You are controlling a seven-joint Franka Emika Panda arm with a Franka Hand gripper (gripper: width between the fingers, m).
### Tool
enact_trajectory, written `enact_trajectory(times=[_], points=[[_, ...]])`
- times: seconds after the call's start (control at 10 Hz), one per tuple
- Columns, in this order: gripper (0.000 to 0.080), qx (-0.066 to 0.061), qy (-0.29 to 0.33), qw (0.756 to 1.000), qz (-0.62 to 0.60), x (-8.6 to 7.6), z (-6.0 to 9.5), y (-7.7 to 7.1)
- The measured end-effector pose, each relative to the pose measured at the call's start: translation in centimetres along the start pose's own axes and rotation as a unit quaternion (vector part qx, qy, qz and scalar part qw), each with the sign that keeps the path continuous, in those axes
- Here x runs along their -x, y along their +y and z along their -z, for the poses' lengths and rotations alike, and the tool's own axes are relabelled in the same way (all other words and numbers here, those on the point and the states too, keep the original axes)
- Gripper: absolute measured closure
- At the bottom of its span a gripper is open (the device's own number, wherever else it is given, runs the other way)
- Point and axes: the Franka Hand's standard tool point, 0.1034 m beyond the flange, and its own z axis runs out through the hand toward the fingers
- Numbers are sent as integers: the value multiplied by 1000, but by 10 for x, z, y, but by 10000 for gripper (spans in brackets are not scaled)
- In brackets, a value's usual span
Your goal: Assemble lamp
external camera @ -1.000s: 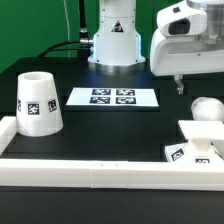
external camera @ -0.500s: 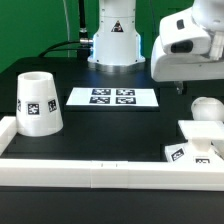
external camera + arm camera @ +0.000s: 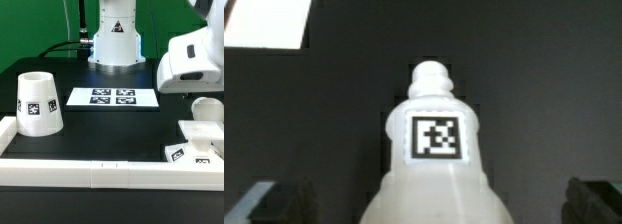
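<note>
Spread wide, the claw hangs with its dark fingers on either side of the white rounded plastic bulb, neither seen touching it. Far from the claw, toward the exterior view's left, stands the large white tapered cup-like shade, open end up. Nearer lies the flat white marker board. Directly below the claw the bulb rests on the black table, with the flat square white base just beside it, toward the camera.

The shade stands on the counter at the exterior view's left, the marker board lies mid-counter, and the bulb sits just behind the base at its right.
</note>
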Motion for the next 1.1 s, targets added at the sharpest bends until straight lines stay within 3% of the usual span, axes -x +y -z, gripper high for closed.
enact_trajectory(times=[0.2,1.1], points=[[101,1,-38,999,1,-7,-7,0],[101,1,-15,1000,1,-34,-29,-3]])
